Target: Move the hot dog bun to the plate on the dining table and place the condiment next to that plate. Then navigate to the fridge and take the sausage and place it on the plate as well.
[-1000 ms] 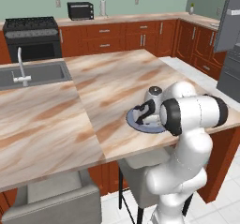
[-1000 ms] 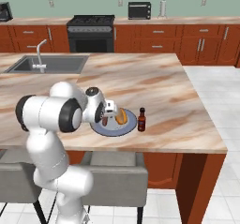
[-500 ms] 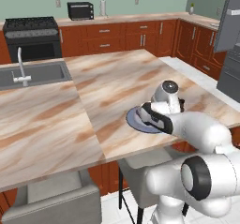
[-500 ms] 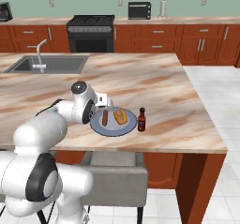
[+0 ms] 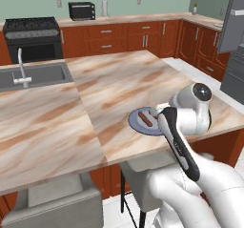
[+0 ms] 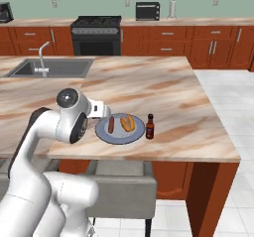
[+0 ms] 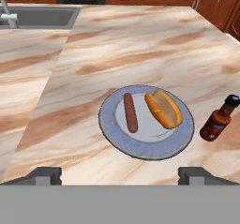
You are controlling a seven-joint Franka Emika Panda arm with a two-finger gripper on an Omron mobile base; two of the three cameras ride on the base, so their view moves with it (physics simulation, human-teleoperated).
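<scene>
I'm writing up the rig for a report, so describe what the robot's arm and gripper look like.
The arm is glossy white, built of thick rounded segments with dark grey circular joint caps and a dark strip along one link. No loose cables or readable markings show. The gripper ends in two small, blocky dark grey finger tips.

Marble dining table (image 7: 140,40) — plate (image 7: 117,143), condiment (image 7: 218,121) just beside

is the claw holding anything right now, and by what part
Nothing is held. The claw is open with bare tips, back from the plate, where the sausage and the hot dog bun lie.
</scene>
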